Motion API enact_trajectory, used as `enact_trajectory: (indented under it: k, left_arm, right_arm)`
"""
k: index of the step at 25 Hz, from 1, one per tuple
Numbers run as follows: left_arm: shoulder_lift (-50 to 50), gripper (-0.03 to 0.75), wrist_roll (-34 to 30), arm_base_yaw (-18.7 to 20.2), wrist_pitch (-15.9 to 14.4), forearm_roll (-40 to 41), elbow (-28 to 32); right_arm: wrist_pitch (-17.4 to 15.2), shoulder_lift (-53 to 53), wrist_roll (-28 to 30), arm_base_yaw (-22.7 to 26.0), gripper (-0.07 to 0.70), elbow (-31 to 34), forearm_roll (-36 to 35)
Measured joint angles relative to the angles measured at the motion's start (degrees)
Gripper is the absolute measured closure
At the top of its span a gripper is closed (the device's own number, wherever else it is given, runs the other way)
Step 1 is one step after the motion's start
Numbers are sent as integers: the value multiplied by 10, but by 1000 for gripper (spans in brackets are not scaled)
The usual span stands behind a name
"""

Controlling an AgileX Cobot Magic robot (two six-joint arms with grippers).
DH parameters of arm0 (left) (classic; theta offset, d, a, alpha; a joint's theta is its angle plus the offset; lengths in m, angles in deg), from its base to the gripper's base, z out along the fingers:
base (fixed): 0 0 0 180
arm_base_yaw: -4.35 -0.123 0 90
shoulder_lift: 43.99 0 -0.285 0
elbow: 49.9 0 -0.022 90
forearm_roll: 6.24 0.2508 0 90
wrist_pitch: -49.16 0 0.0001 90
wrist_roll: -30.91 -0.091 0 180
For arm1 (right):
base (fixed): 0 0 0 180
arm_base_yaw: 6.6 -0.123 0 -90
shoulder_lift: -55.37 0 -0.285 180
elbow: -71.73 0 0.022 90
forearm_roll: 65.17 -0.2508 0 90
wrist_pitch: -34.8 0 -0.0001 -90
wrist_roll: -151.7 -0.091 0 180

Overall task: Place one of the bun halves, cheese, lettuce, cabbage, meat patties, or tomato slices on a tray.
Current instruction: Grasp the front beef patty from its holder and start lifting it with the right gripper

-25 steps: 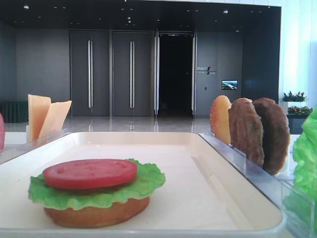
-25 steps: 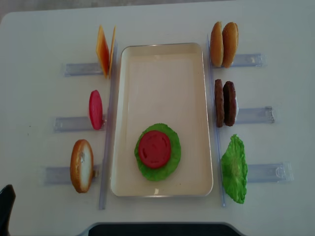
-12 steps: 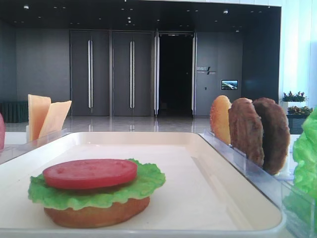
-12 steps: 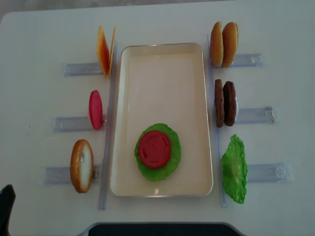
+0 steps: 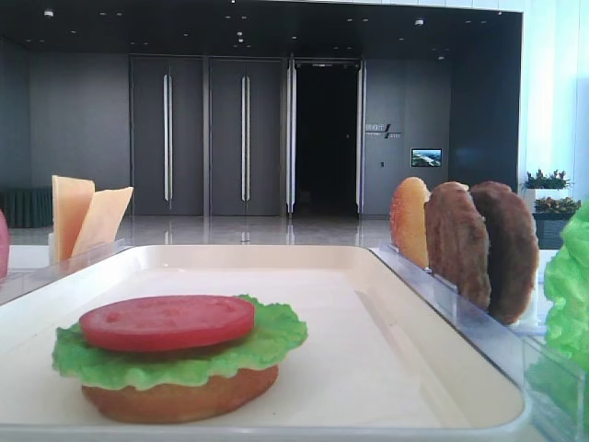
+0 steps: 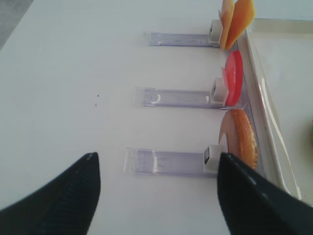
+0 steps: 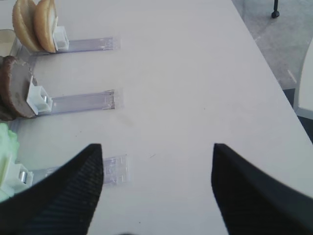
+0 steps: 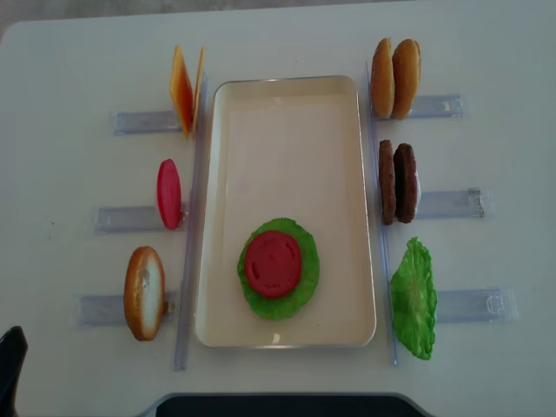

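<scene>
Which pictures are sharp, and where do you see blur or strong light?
Low exterior view: stacked tomato slice sharp, hall behind dim, window at right overexposed. Overhead view: even light, soft shadows, tray clear. Right wrist view: right tool blurred and dark, table bright. Left wrist view: left tool blurred likewise.

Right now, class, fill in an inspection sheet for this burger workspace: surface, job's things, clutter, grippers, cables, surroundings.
Surface: white table, bare around the racks.
Job's things: tray holds a stack of bun, lettuce and tomato. Upright in clear racks: cheese, spare tomato, one bun half, two bun halves, two patties, spare lettuce.
Clutter: nothing seen.
Grippers: left gripper and right gripper open, empty, above the table.
Cables: nothing seen.
Surroundings: dark hall with doors.
</scene>
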Motion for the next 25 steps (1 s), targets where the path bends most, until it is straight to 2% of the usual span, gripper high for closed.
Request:
enact_trajectory:
  k: [9, 15, 19, 25]
  left_arm:
    - [0, 142, 0, 0, 0, 0, 0]
    - [0, 142, 0, 0, 0, 0, 0]
    - [0, 142, 0, 0, 0, 0, 0]
    - [0, 142, 0, 0, 0, 0, 0]
  right_arm:
    - [-1, -12, -8, 0, 136, -2, -26]
    - [-2, -138, -23, 0, 120, -41, -38]
    - [0, -239, -30, 0, 50, -80, -40]
    - [27, -386, -30, 0, 20, -137, -44]
